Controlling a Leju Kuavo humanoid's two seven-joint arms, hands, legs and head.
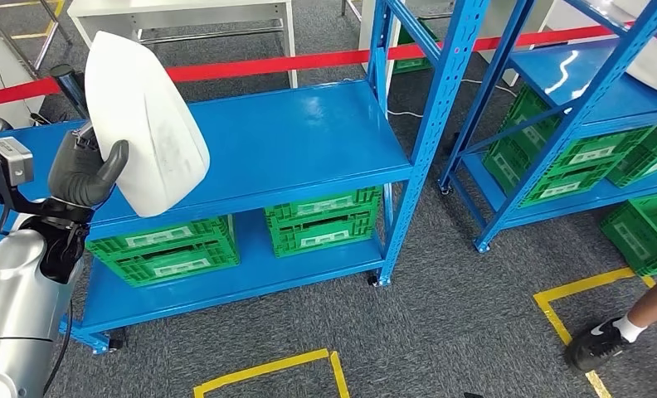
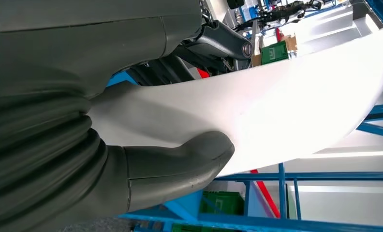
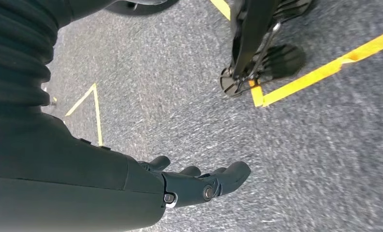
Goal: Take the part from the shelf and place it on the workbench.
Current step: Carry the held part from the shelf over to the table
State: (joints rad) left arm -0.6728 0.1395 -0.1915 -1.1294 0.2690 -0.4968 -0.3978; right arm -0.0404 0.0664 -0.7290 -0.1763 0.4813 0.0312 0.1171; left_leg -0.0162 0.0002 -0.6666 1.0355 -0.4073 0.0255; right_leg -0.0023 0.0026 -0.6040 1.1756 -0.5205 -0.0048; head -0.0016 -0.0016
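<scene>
A large white moulded part (image 1: pixel 147 120) is held up at the left, above the blue shelf (image 1: pixel 300 141). My left hand (image 1: pixel 85 170) grips its lower edge, thumb on the near face. Up close in the left wrist view, the part (image 2: pixel 286 106) is a smooth white shell with my thumb (image 2: pixel 189 164) pressed on it and the fingers behind it. My right hand (image 3: pixel 194 186) hangs over the grey carpet with its fingers apart and nothing in it.
Green crates (image 1: pixel 163 249) sit on the lower blue shelf, more crates (image 1: pixel 574 157) on a second blue rack at the right. Red tape (image 1: pixel 309 60) runs behind. Yellow floor lines (image 1: pixel 267 369) mark the carpet. A person's foot (image 1: pixel 599 342) stands at the lower right.
</scene>
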